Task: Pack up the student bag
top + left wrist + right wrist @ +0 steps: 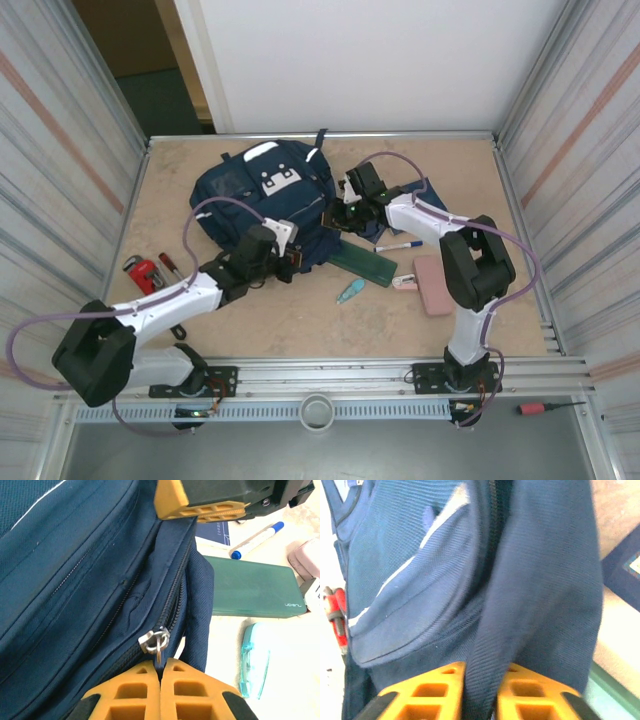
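- Two claws work on the student bag point(262, 200), which lies on the table point(300, 320) toward its far side, roughly in the middle, between the two arms.
- At the bottom of the left wrist view the left claw point(161, 674) has its pads pressed together on the metal zip pull point(154, 641). Only the thin ring looks caught at the very tips.
- The right claw point(482, 690) is clamped on a thick fold of the bag's navy fabric, with cloth squeezed between both pads.
- Slip risk: so little metal is pinched that a tug out of line with the zip track could pop the ring free, leaving the opening as it is.
- Snag risk: loose fabric bulges right beside the teeth near the slider. Pulling while it is slack could draw cloth into the slider and jam it.
- Drag risk: if the right claw's fold slides out, nothing would brace the bag, and it would likely follow the left arm across the table rather than unzip.
- Knock-on risk: the green pencil case point(252, 592) sits just beside the bag's edge, with a pen point(257, 536) near it. A shifting bag could shove them, or cover them and make later pick-ups harder.
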You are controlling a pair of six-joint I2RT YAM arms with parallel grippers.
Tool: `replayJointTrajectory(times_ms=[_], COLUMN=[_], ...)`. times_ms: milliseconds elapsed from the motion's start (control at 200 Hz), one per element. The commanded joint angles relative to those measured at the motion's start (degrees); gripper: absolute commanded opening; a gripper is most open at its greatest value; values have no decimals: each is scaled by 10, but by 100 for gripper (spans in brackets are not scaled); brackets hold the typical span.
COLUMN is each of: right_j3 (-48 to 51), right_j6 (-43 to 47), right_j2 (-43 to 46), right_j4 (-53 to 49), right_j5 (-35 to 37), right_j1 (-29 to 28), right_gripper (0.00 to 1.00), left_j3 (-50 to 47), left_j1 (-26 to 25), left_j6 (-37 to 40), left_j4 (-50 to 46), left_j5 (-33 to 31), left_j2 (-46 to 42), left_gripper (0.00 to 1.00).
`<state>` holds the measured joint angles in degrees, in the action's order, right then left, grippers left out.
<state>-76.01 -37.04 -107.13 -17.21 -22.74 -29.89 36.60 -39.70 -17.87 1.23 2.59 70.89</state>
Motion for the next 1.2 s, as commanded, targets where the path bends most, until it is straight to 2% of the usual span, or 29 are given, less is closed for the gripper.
replayJointTrajectory(times_ms=[0, 110, 250, 446, 676, 746, 832, 967, 1192], right_j3=[-21, -41, -78, -141, -137, -133, -132, -131, -130], right_j6=[24, 49, 59, 53, 48, 47, 45, 44, 43], right_j2=[-3, -7, -29, -78, -78, -78, -78, -79, -80], right_j4=[9, -10, -24, -29, -28, -26, -24, -22, -20], right_j5=[5, -16, -54, -75, -65, -65, -66, -67, -68], right_j1=[29, 46, 64, 47, 45, 46, 45, 45, 44], right_gripper=[7, 1, 0, 2, 2, 2, 2, 3, 3], left_j3=[-30, -65, -82, -64, -70, -78, -79, -86, -77], left_j1=[26, 68, 134, 116, 106, 106, 119, 164, 167], left_j6=[0, -8, -18, -11, -12, -13, -9, -31, -41], left_j4=[-3, -26, -57, -26, 4, 18, 21, 62, 103], left_j5=[-3, -8, 20, 52, 96, 101, 128, 218, 260], left_j2=[-56, -104, -129, -100, -96, -92, -78, -40, 29], left_gripper=[0, 0, 0, 0, 0, 18, 30, 38, 44])
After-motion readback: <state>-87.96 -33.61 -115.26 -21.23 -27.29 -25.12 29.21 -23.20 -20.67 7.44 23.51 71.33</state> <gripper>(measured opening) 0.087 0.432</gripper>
